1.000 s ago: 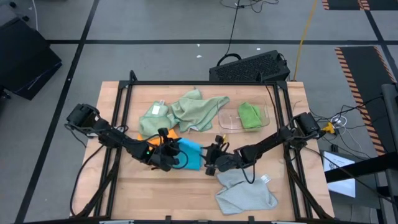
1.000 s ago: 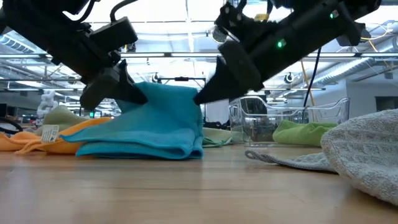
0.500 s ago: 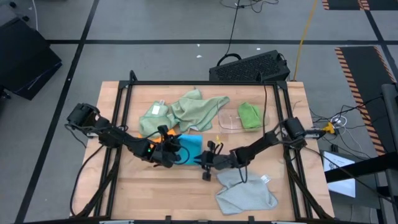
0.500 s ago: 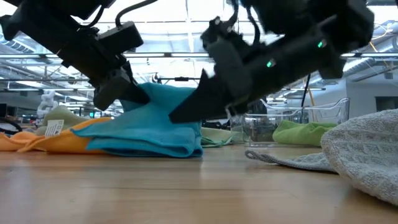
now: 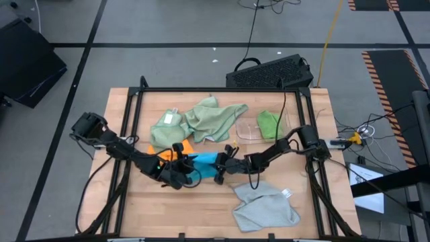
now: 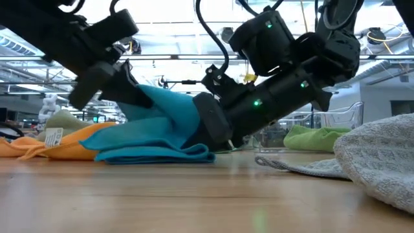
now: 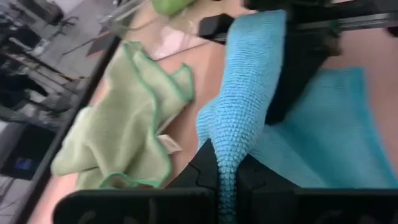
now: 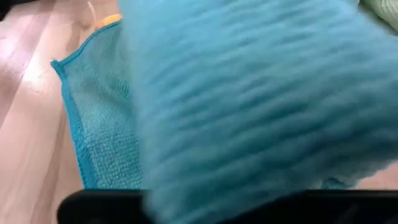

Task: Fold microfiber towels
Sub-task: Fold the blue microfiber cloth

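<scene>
The bright blue towel (image 5: 205,161) lies folded at the table's middle, with one fold raised (image 6: 168,110) between my two grippers. My left gripper (image 5: 183,169) is shut on that raised fold from the left. My right gripper (image 5: 218,168) is shut at the towel's right side, low over the table (image 6: 208,129). An orange towel (image 5: 178,152) lies under the blue one's left end. Two sage green towels (image 5: 208,119) lie at the far side. A grey towel (image 5: 265,207) lies near the front edge. My left gripper pinches a raised ridge of the blue towel (image 7: 227,163) between its two fingers, slanting down from the table's left. The ridge stands up off the table while the rest of the towel (image 7: 323,130) lies flat. My right gripper is at the blue towel's right side (image 6: 194,123), slanting down from the table's right. Blue cloth (image 8: 261,106) fills its wrist view and hides the fingertips, so which edge or how many layers it has cannot be told.
A clear plastic tray (image 5: 247,132) with a bright green towel (image 5: 270,124) stands at the far right. A black keyboard-like object (image 5: 272,72) sits beyond the far edge. The table's black frame rails (image 5: 127,134) run along both sides. Bare wood lies at the front left.
My right gripper has come down and gone toward the table's left, rolling as it went, and has shut at the blue towel's right side. The towel's raised right part has been drawn lower. My left gripper has kept its hold on the fold.
</scene>
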`<action>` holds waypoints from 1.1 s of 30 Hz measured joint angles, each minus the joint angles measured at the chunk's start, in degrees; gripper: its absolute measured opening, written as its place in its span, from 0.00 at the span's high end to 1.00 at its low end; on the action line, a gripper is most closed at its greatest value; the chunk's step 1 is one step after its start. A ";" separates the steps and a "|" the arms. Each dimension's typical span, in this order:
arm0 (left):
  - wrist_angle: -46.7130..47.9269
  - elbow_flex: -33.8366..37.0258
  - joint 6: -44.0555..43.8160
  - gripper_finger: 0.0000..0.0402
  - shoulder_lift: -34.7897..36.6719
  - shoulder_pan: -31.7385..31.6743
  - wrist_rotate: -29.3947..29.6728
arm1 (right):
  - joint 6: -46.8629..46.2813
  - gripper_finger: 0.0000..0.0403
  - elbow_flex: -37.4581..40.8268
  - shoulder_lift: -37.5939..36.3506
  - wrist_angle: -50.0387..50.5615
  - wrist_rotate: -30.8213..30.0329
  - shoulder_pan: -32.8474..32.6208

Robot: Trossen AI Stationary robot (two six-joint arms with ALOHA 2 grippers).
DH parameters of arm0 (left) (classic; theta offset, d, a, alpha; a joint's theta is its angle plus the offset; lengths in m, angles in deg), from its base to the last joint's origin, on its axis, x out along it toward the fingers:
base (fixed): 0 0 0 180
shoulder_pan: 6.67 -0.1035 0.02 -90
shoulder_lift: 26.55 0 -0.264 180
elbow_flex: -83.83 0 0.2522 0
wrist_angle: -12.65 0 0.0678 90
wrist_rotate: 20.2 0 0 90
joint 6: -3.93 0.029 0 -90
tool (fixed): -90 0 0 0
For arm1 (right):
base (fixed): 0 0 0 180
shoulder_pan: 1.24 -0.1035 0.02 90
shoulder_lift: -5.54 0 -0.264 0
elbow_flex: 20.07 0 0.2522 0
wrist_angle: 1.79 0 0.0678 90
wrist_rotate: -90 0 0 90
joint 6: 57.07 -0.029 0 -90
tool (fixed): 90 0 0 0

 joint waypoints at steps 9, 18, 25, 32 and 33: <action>0.16 0.04 -3.43 0.98 -3.32 1.55 -5.82 | -0.44 1.00 0.00 0.00 0.12 0.02 0.12; -0.36 0.00 -5.85 0.98 -5.69 1.98 -5.99 | 2.93 0.89 0.00 -7.67 9.27 0.31 -0.73; -0.83 0.00 -5.64 0.98 -5.68 1.95 -4.60 | 3.45 0.75 0.02 -14.09 20.32 5.09 -2.32; -1.66 0.00 -6.51 0.98 -5.68 1.98 -4.57 | 4.01 0.83 -0.02 -10.87 14.17 8.96 -3.46; -2.19 0.00 -6.53 0.98 -5.68 1.98 -4.57 | 3.82 0.85 -0.02 -9.29 12.90 9.32 -3.32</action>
